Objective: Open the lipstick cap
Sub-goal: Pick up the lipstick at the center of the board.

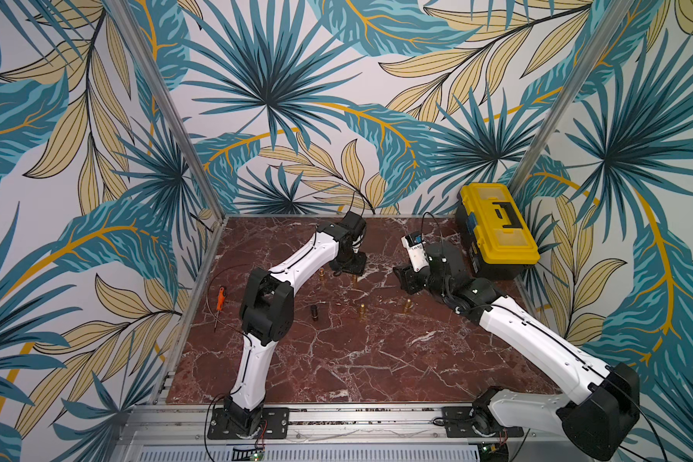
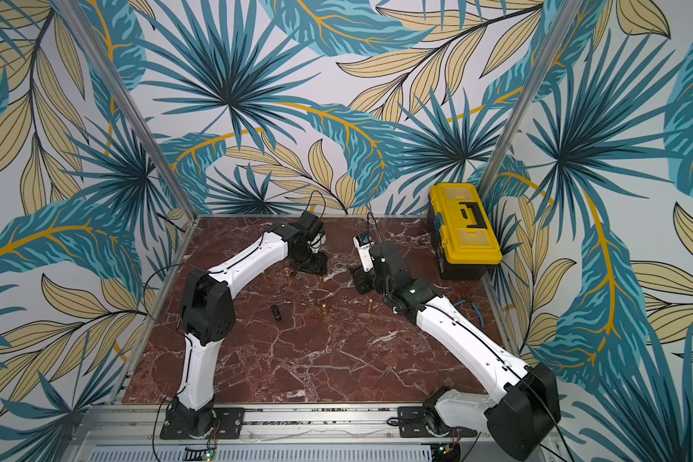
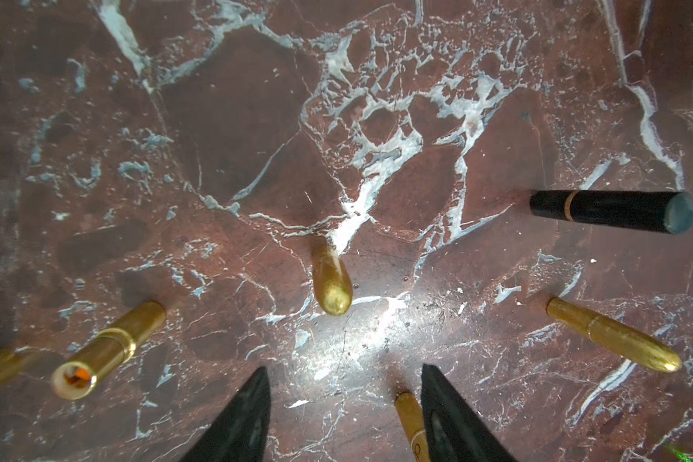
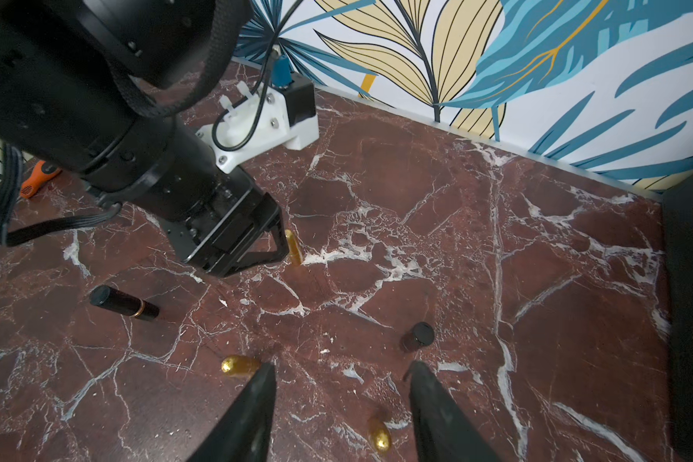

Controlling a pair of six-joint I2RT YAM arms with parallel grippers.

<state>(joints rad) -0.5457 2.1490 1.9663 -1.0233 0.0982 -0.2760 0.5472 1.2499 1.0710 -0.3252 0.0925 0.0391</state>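
2 white arms (image 1: 253, 360), black joints (image 1: 267, 308)

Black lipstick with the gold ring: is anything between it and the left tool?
No. In the left wrist view, the marble table between the left tool and the black lipstick is bare. A gold lipstick is off to one side.

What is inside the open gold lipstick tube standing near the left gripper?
Orange-red lipstick shows in the mouth of the open gold tube, seen from the left wrist view; the tube's wall hides everything lower down.
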